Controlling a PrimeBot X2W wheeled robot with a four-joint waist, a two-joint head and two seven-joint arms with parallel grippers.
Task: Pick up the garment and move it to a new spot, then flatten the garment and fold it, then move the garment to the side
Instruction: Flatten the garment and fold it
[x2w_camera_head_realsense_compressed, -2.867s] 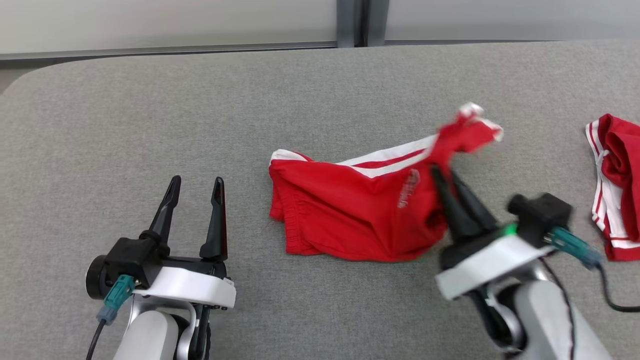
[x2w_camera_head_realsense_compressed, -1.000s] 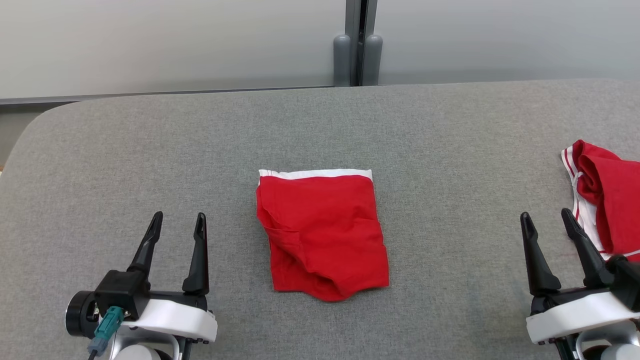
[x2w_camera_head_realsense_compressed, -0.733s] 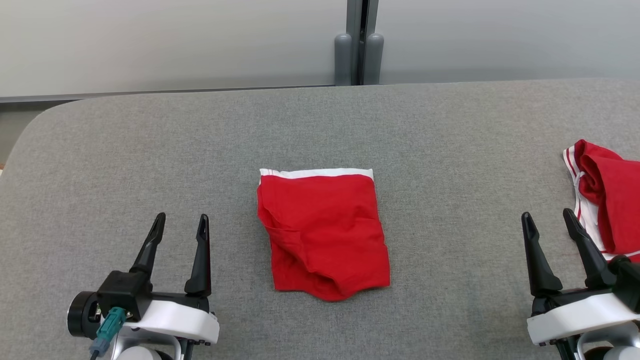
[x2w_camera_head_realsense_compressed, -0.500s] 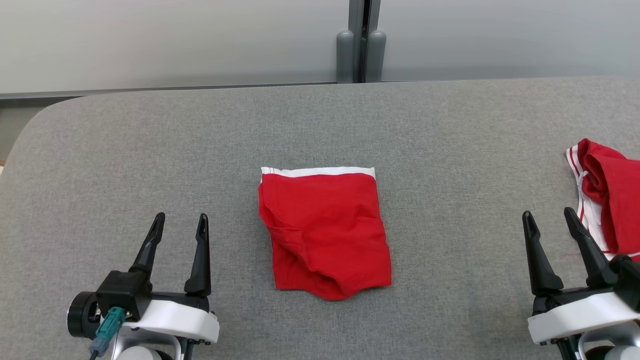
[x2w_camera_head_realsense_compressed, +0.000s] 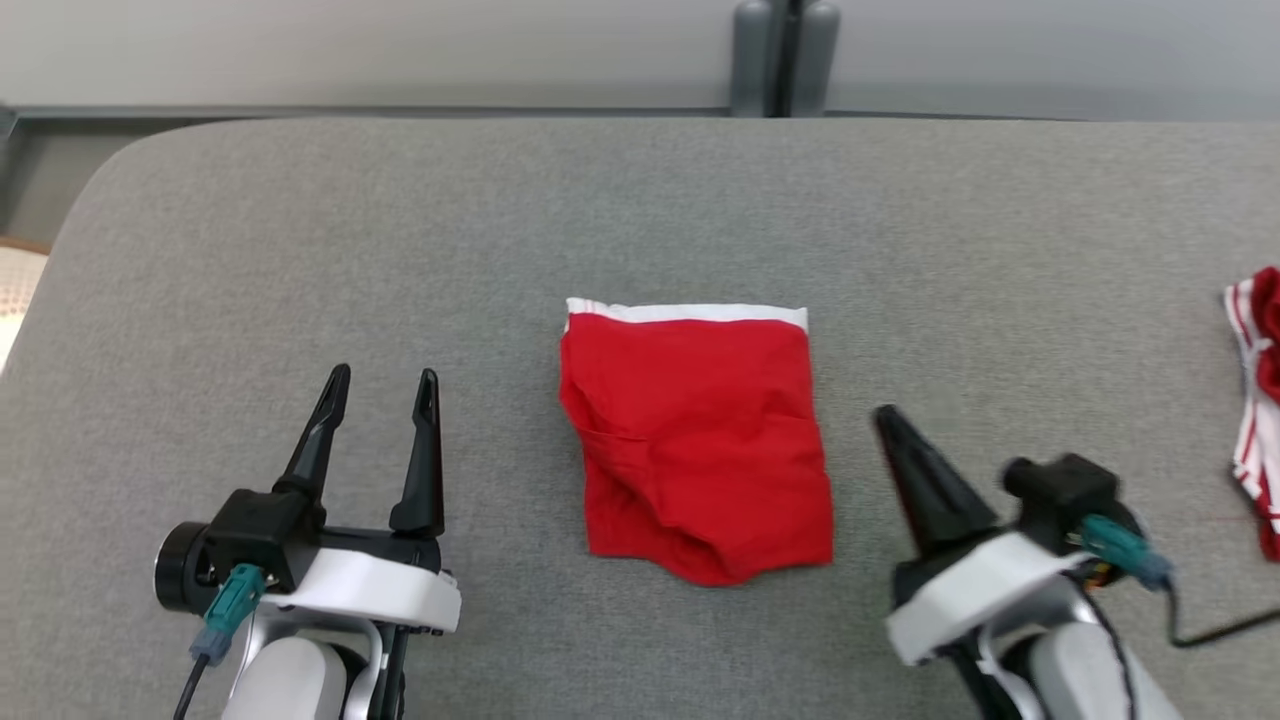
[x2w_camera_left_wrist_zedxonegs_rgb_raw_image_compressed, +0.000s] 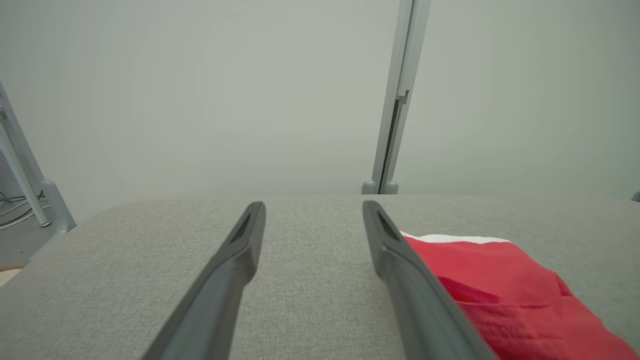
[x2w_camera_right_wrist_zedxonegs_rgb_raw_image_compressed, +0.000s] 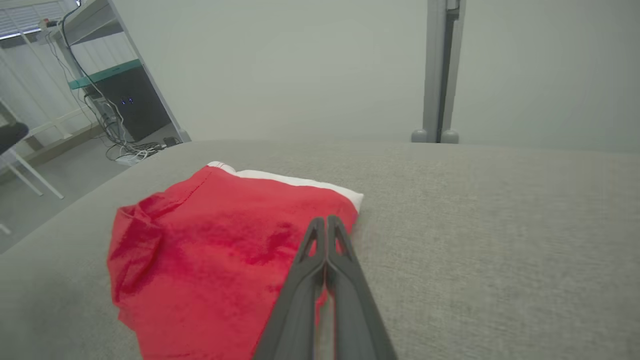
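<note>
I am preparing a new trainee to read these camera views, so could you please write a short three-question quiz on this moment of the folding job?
1. True or false: the left gripper is shut.
2. Multiple choice: in the head view, the white band of the folded red garment runs along which edge? A) the far edge B) the near edge C) the left edge
3. Short answer: what is the right gripper holding?

Key:
1. False. It is open.
2. A.
3. Nothing. It is shut and empty, on the garment's right side.
</note>
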